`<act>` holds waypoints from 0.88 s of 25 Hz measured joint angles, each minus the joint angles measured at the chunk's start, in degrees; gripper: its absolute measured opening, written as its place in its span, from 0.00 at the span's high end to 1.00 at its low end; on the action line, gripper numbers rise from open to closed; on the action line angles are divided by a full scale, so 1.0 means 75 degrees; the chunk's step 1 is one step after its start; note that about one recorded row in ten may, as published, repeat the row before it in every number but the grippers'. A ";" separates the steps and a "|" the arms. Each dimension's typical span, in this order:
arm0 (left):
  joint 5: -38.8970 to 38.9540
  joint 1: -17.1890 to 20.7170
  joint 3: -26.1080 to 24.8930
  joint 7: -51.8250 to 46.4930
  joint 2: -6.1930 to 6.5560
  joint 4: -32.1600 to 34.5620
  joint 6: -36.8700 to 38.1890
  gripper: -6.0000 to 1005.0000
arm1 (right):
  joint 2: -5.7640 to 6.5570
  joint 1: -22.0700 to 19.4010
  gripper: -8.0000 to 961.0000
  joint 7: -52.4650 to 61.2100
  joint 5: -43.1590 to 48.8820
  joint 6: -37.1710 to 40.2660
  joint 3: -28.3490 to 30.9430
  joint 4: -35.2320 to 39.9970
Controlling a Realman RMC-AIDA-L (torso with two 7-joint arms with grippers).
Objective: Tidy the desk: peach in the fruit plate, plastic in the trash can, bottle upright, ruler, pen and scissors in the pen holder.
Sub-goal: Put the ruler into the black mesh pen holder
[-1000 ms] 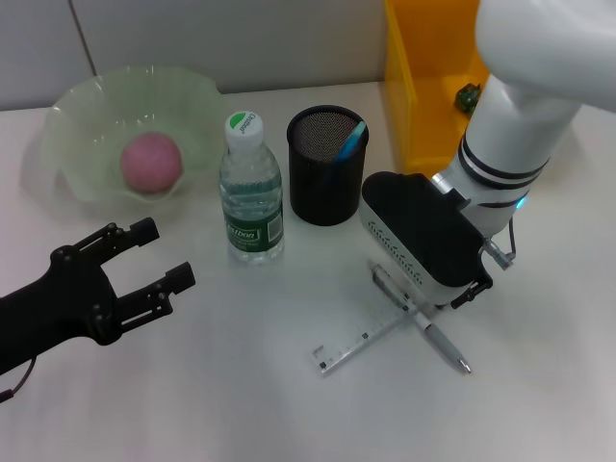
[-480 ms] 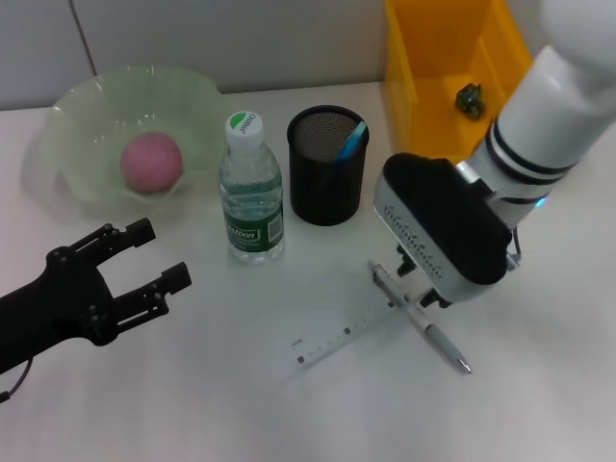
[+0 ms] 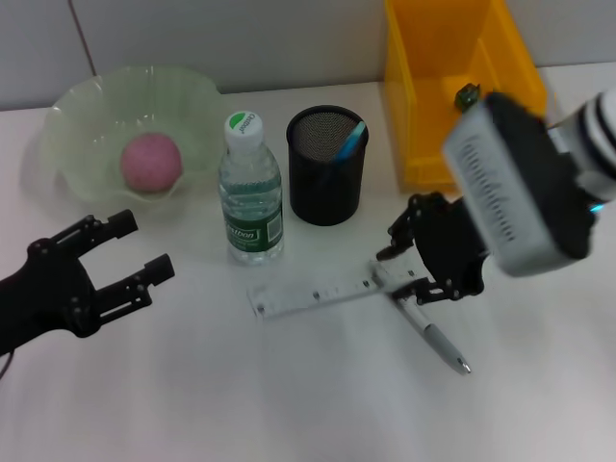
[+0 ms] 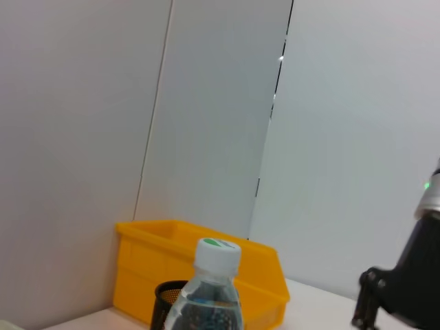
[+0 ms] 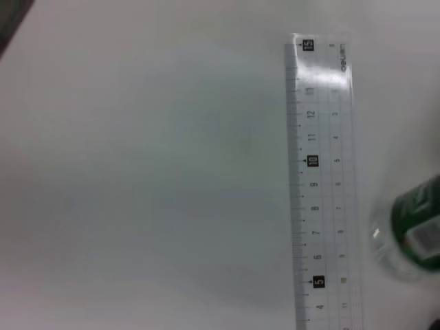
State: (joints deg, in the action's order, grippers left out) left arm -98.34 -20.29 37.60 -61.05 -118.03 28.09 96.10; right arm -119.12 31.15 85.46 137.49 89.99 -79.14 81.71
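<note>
Clear plastic, the ruler is being held by its right end in the right gripper, whose dark fingers are pinched together on it just left of the white wrist housing; the rest of the ruler is stretching out toward the left, roughly level, its free end reaching to a spot in front of the bottle. In the right wrist view the ruler is showing its printed scale against the white desk, with part of the bottle appearing just beside it. Underneath the gripper, the pen is lying on the desk, angled toward the front right, its upper end showing through the ruler. Behind the ruler, the black mesh pen holder is standing upright with 1 blue-handled item sticking out of it, and the bottle is standing upright just to its left, white cap on top. Farther left, the peach is sitting in the pale green fruit plate. A yellow bin is standing at the back right with a small dark green object inside. At the front left the left gripper is hovering over the desk, its 2 black fingers spread apart and holding nothing, well apart from the bottle.
</note>
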 joint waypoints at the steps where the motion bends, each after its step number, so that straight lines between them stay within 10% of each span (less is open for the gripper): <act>1: 0.0000 0.0000 0.0000 0.0000 0.0000 0.0000 0.0000 0.19 | 0.0000 -0.0136 0.60 -0.0048 -0.0259 0.0020 0.0147 0.0082; 22: -0.0070 0.0159 0.0020 -0.0893 0.0014 0.1005 0.0487 0.19 | -0.0016 -0.2012 0.57 -0.0858 -0.3951 0.0031 0.2096 -0.0247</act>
State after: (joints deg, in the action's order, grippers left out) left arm -98.86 -19.10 37.75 -67.75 -117.93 35.63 99.75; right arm -119.24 16.06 79.02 107.86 90.22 -63.42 79.86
